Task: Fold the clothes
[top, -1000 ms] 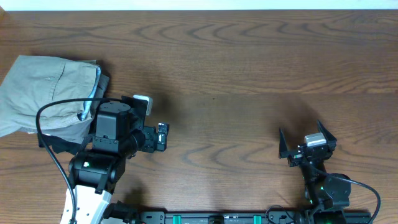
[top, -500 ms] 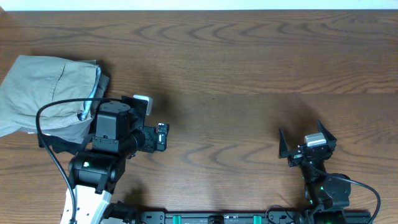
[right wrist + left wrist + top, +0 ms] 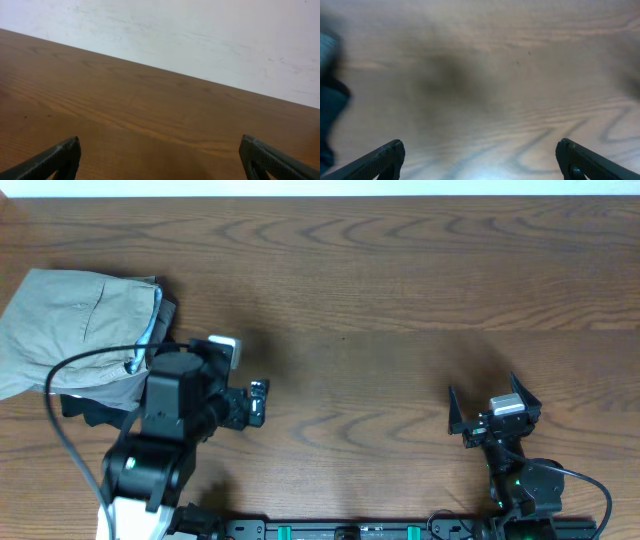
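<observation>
The clothes [image 3: 80, 325] lie just left of the left gripper [image 3: 480, 160], jaws wide apart.

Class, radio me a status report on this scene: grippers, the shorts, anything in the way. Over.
Left gripper open, empty; right gripper open, empty. Khaki shorts heaped at left edge of table, ungripped. Only the left arm overlaps them from above.

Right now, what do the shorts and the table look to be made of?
Shorts: a matte woven cloth, likely cotton, judging by the soft creases, the stitched pocket seam and a pale blue lining showing at one edge.
Table: brown wood or a wood-look laminate with a slight sheen. Flowing grain lines run across it, but the pictures cannot settle whether it is solid wood or veneer.
</observation>
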Controlling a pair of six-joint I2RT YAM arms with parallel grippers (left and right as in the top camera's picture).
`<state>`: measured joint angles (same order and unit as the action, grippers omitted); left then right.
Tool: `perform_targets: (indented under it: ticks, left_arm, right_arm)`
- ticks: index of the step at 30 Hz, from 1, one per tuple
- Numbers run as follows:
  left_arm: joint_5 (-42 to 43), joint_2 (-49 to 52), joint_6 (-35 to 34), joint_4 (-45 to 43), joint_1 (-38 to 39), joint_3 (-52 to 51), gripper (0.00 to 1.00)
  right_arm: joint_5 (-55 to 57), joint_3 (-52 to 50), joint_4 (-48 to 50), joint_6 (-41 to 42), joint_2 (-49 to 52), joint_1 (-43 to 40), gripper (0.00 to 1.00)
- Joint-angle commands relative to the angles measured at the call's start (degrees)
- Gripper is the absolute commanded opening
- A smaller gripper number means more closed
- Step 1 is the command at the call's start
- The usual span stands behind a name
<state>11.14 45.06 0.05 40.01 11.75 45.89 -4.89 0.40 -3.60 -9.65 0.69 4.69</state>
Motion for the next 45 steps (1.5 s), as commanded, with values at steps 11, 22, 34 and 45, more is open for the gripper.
perform_targets:
  ticks: [11, 22, 34, 45]
  left_arm:
    - [-11.89, -27.69, 3.39, -8.81, -3.10, -25.68, 0.98]
    - [-11.87, -43.95, 5.40, -33.66, -8.13, -44.09, 0.98]
    - [-11.80, -44.96, 11.78, -36.00, -8.68, -45.68, 0.98]
    - [-9.27, -44.98, 13.84, -50.23, -8.68, -45.68, 0.98]
  right_arm:
    - [0.39, -0.09, -0.31, 0.39, -0.42, -0.87, 0.99]
    - [0.39, -0.09, -0.31, 0.39, -0.42, -0.87, 0.99]
    - [0.39, -0.09, -0.31, 0.39, -0.42, -0.87, 0.99]
    - [0.39, -0.09, -0.31, 0.39, -0.42, -0.87, 0.99]
